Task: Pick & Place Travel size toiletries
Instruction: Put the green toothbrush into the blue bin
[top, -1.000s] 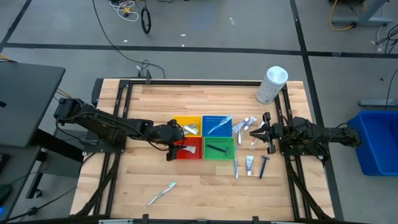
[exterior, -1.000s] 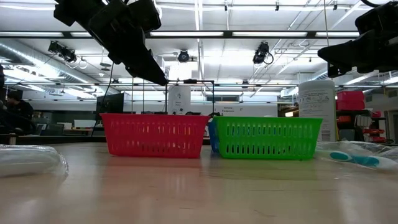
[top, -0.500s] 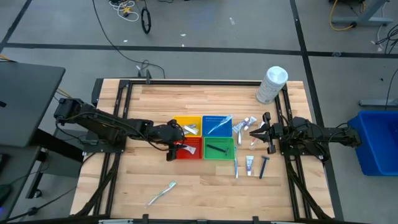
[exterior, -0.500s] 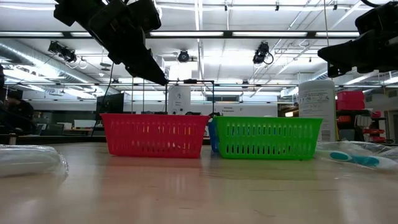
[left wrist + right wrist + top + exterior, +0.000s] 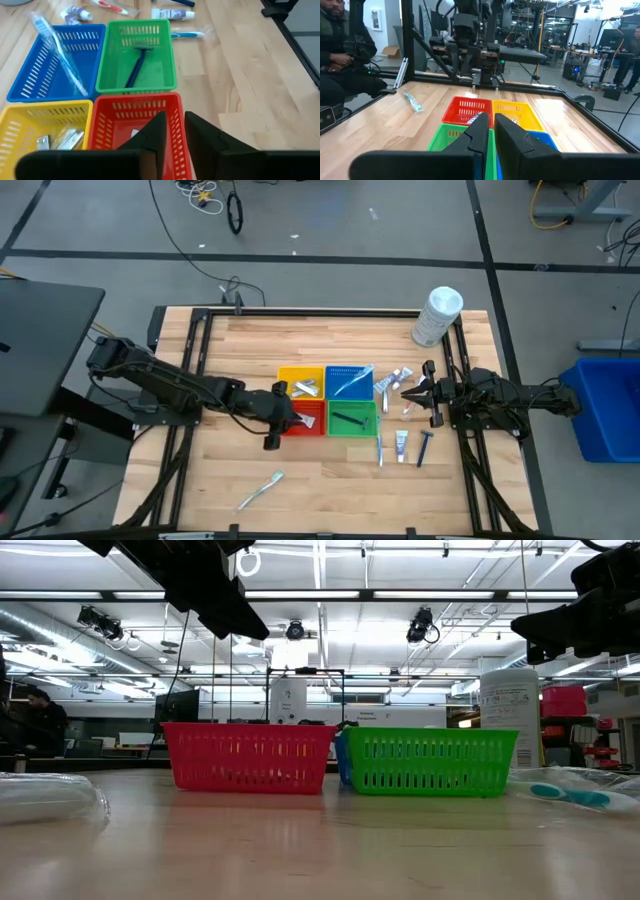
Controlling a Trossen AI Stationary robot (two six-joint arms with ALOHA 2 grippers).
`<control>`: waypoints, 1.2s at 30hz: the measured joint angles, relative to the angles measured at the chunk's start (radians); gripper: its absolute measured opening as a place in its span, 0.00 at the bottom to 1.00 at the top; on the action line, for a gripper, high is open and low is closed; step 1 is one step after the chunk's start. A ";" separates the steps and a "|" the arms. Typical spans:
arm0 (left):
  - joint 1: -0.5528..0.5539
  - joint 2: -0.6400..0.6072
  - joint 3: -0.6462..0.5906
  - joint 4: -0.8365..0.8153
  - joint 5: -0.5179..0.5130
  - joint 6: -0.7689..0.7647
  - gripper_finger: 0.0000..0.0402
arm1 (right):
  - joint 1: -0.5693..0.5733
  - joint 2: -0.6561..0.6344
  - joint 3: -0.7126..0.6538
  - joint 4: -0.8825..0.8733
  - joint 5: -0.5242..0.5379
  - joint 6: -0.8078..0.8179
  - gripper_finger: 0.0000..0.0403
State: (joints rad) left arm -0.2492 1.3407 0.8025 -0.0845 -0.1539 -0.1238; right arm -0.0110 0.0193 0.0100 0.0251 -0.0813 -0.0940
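Four small baskets stand together mid-table: yellow (image 5: 300, 383) with silvery packets (image 5: 65, 139), blue (image 5: 348, 380) with a clear toothbrush (image 5: 60, 50), green (image 5: 352, 420) with a dark razor (image 5: 137, 62), and red (image 5: 306, 418) with a small white item (image 5: 134, 133). More toiletries lie right of the baskets: tubes (image 5: 396, 378), a toothbrush (image 5: 380, 450), a tube (image 5: 401, 445), a razor (image 5: 424, 448). One toothbrush (image 5: 260, 490) lies near the front left. My left gripper (image 5: 175, 117) hovers above the red basket's near-left side, fingers a narrow gap apart, holding nothing. My right gripper (image 5: 405, 392) waits shut at the right.
A large white cylindrical container (image 5: 437, 315) stands at the far right corner. Black frame rails run along the table's edges (image 5: 200, 360). People are seated beyond the table (image 5: 340, 45). Bare wood lies in front of the baskets and at the far left.
My left gripper has shifted slightly over the red basket toward the table's near edge. The baskets and loose toiletries stay where they were.
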 joint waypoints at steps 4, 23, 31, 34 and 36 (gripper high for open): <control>-0.003 0.000 0.001 -0.002 0.000 -0.001 0.14 | 0.000 0.000 0.000 0.000 0.000 0.000 0.10; -0.086 -0.015 0.098 -0.164 -0.002 -0.004 0.05 | 0.000 0.000 0.000 0.000 0.000 0.000 0.10; -0.150 -0.015 0.140 -0.203 -0.008 -0.041 0.04 | 0.000 0.000 0.000 0.000 0.000 0.000 0.10; -0.178 -0.015 0.140 -0.199 -0.008 -0.078 0.04 | 0.000 0.000 0.000 0.000 0.000 0.000 0.10; -0.200 -0.015 0.140 -0.194 -0.006 -0.106 0.04 | 0.000 0.000 0.000 0.000 0.000 0.000 0.10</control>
State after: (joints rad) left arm -0.4494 1.3258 0.9428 -0.2783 -0.1600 -0.2293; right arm -0.0110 0.0196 0.0099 0.0252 -0.0814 -0.0940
